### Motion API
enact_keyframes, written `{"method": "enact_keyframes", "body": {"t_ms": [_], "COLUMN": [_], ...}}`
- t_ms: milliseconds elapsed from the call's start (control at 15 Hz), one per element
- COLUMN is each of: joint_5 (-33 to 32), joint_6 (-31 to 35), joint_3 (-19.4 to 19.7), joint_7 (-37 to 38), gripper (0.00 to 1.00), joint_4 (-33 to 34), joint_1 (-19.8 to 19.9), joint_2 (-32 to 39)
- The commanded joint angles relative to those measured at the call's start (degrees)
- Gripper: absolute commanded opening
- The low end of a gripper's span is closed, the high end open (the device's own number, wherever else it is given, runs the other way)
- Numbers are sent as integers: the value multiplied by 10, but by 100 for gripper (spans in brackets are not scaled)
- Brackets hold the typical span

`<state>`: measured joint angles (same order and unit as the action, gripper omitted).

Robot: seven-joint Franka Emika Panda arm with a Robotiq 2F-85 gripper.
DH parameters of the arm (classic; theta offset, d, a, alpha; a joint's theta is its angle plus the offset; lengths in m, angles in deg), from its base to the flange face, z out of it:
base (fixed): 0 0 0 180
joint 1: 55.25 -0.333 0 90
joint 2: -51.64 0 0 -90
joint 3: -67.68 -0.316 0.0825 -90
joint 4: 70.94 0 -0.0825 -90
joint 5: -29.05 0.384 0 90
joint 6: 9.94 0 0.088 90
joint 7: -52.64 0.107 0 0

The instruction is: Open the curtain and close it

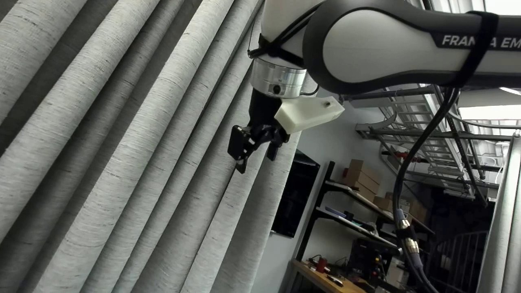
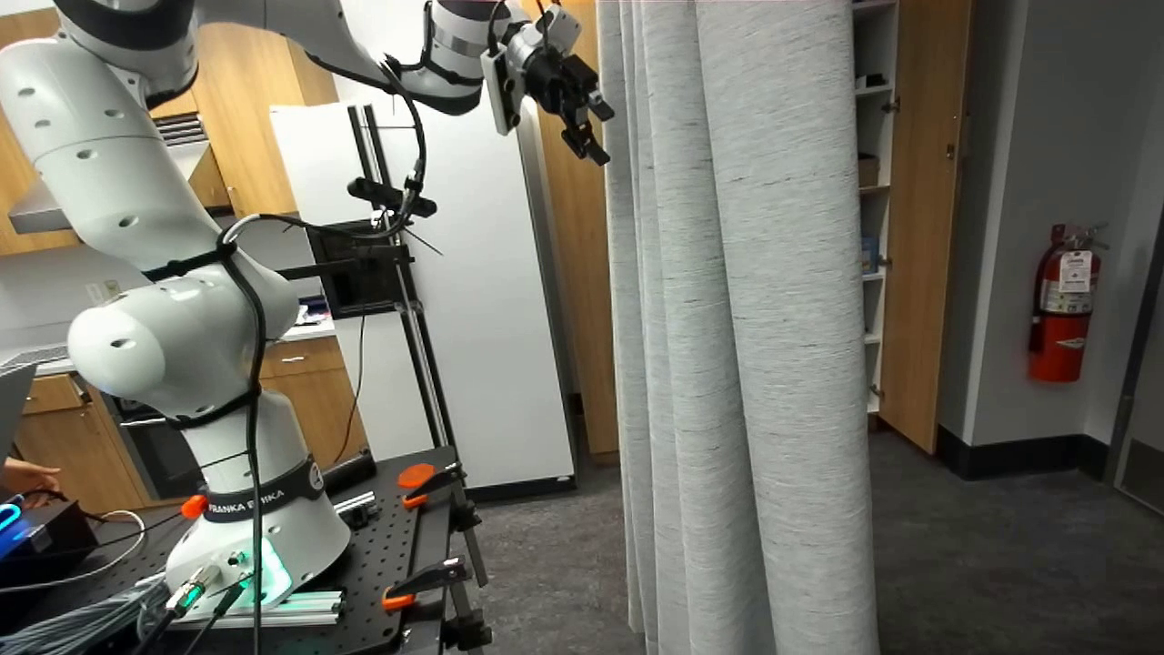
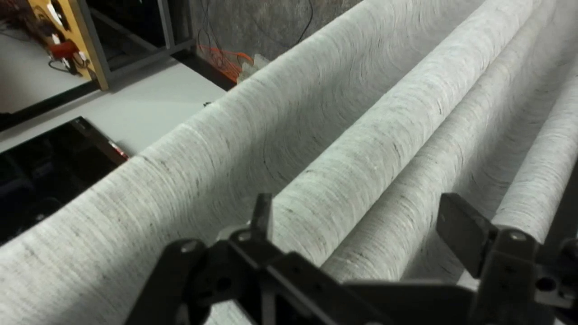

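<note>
The curtain (image 1: 134, 154) is a very large light grey woven drape with long deep pleats. It fills much of an exterior view and hangs down to near the floor in an exterior view (image 2: 791, 318). My black gripper (image 1: 256, 159) is open, high up near the curtain's side edge. In an exterior view my gripper (image 2: 597, 135) appears just beside the curtain's edge, pointing toward it. In the wrist view the fingers of my gripper (image 3: 354, 212) stand wide apart, with curtain pleats (image 3: 352, 189) showing behind and between them. No fabric is pinched. I cannot tell whether a fingertip touches the cloth.
A dark wall screen (image 1: 296, 193) and shelves (image 1: 354, 195) with boxes stand past the curtain's edge. Another grey drape (image 1: 502, 244) shows at the side. A white fridge (image 2: 455, 273) stands behind the arm. A red fire extinguisher (image 2: 1064, 309) hangs beyond the curtain.
</note>
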<state>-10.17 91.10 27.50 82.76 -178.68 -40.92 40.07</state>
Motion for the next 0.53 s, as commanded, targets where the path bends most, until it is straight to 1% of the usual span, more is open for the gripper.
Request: {"method": "enact_keyframes", "body": {"t_ms": [0,200,267,333,400,467], "joint_5": [-4,8,17,86,94,106], "joint_6": [-76,-126,-142,-82,-90,-95], "joint_3": [63,104,116,175,189,205], "joint_7": [56,104,126,126,151,171], "gripper": [92,91,88,87,86,86], "joint_4": [32,53,62,-76,-85,-112], "joint_1": [-89,-145,-161,-165,-173,-177], "joint_2": [32,50,56,-65,-68,-86]}}
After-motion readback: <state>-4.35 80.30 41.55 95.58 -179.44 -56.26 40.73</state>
